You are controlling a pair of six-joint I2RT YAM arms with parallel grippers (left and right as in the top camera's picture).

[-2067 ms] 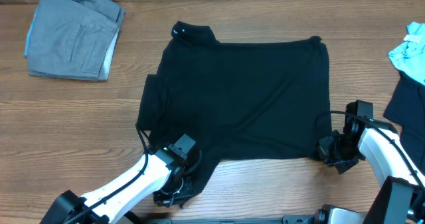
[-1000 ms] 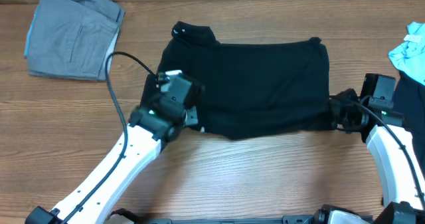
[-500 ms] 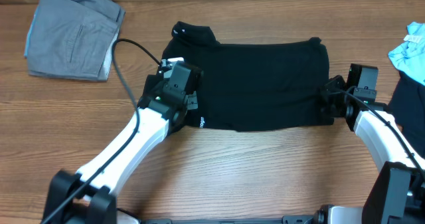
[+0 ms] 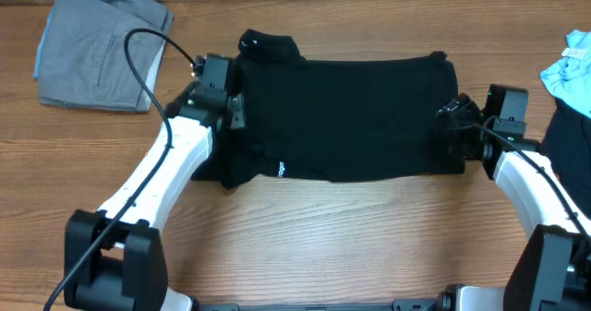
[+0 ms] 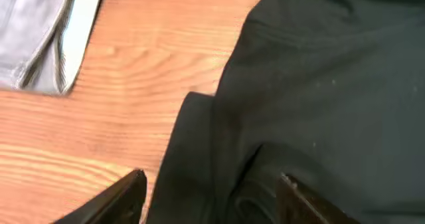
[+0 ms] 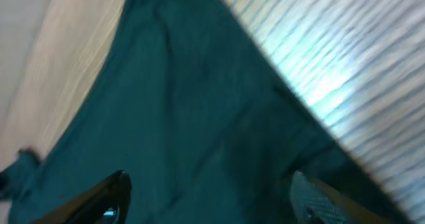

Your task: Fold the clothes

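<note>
The black shirt [image 4: 351, 117] lies flat at the middle of the tabletop [image 4: 351, 237], nearer the rear edge. Your left gripper [image 4: 231, 108] hovers at its left side and your right gripper [image 4: 451, 131] at its right, both with fingers apart, clamping nothing. A grey garment [image 4: 102, 43] sits in the rear left corner.

A black short-sleeved fabric shirt [image 4: 351, 117] is lying folded across a brown wooden table [image 4: 369, 242]. The left gripper [image 4: 231, 103] is sitting at its left edge, the right gripper [image 4: 452, 126] at its right edge.
</note>
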